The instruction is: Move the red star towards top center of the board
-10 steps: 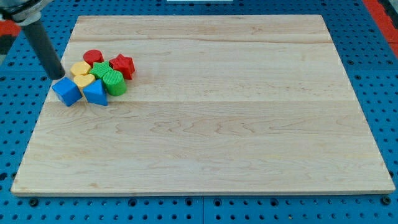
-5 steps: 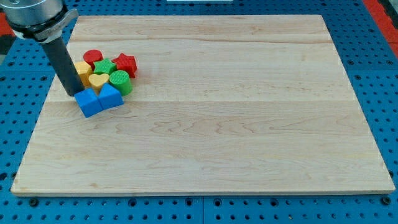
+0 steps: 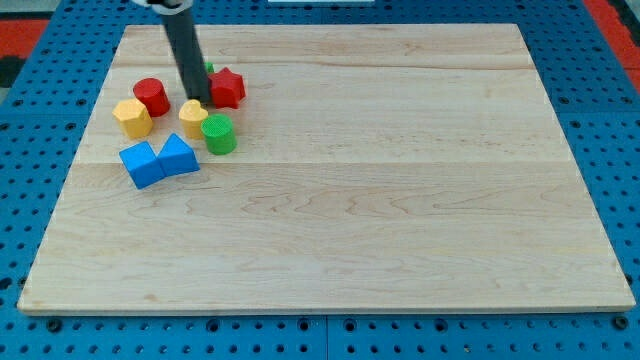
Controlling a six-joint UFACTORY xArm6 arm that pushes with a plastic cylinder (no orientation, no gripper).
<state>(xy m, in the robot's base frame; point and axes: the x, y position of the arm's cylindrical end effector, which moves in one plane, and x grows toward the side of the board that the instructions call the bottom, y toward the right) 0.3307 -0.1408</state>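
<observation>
The red star [image 3: 227,87] lies in the upper left part of the wooden board [image 3: 400,200]. My tip [image 3: 197,100] stands just left of it, close to or touching it. A green block [image 3: 208,69] peeks out behind the rod, mostly hidden. A yellow heart [image 3: 193,117] lies right below the tip. A green cylinder [image 3: 218,133] lies to the lower right of the tip. A red cylinder [image 3: 152,96] and a yellow block [image 3: 132,117] lie left of the tip.
A blue cube [image 3: 140,164] and a blue triangular block [image 3: 179,156] lie side by side below the cluster, near the board's left edge. A blue pegboard [image 3: 30,200] surrounds the board.
My tip has moved up and right from the cluster's left side into it. The red star has shifted right. The blocks have spread apart. The blue blocks have shifted right.
</observation>
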